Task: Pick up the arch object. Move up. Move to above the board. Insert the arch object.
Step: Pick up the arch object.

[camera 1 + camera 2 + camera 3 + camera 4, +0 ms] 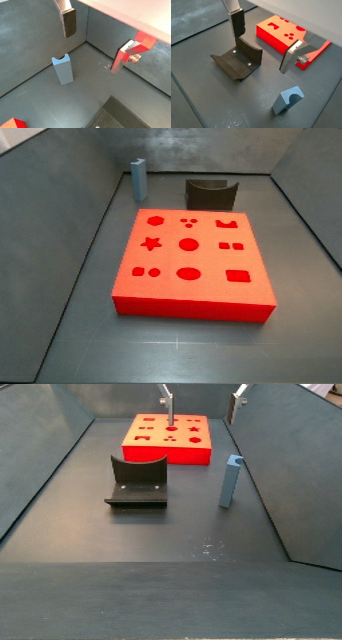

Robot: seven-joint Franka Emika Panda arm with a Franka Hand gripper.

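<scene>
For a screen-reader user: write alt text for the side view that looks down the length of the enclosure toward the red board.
A slim blue-grey arch piece stands upright on the dark floor near the right wall, untouched. To its left sits a dark L-shaped fixture, and behind both lies the red board with shaped cut-outs. The end effector hangs open above the floor between the arch piece and the fixture, holding nothing.

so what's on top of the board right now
Nothing rests on the board; only darker shaped cut-outs show. The arch object stands on the floor apart. The end effector hangs above the floor, open and empty.
</scene>
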